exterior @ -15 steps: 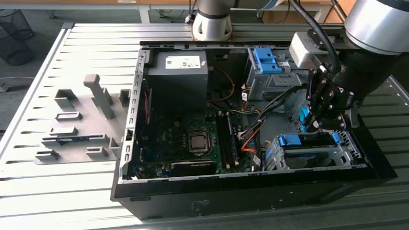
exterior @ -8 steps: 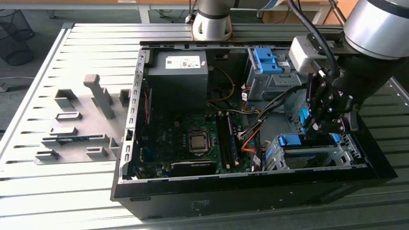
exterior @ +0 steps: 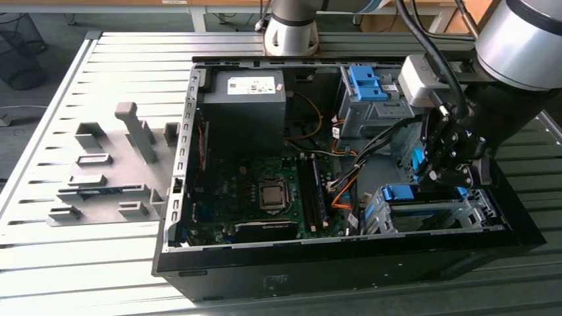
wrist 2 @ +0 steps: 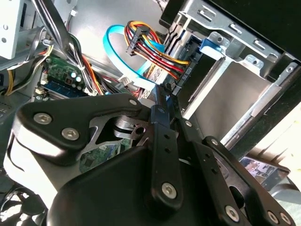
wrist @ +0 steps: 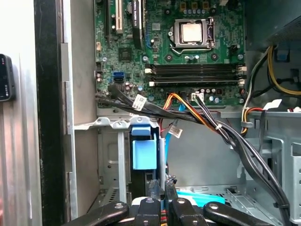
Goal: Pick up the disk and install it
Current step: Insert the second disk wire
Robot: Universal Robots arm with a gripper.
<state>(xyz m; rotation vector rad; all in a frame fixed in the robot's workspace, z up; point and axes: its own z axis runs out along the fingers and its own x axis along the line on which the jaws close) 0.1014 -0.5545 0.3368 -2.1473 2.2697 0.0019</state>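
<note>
The disk [exterior: 412, 195] sits in the silver drive cage [exterior: 474, 214] at the near corner of the open computer case, on the exterior view's right. Its blue frame shows at the cage's open end. That blue frame [wrist: 143, 151] appears in the cage slot in the first wrist view, and a blue edge [wrist 2: 211, 45] shows in the second wrist view. My gripper [exterior: 439, 176] hangs just above the cage and the disk. Its black fingers [wrist: 156, 190] stand pressed together with nothing seen between them, and the gripper [wrist 2: 164, 94] tip points at the cable bundle beside the cage.
A motherboard [exterior: 263, 191] fills the case floor, and a big grey box [exterior: 246, 105] stands at the back. A second cage with a blue bracket [exterior: 364, 82] stands at the back right. Coloured cables [wrist 2: 150, 42] and a light-blue ribbon cross near the cage. Grey fixtures [exterior: 114, 171] lie on the table.
</note>
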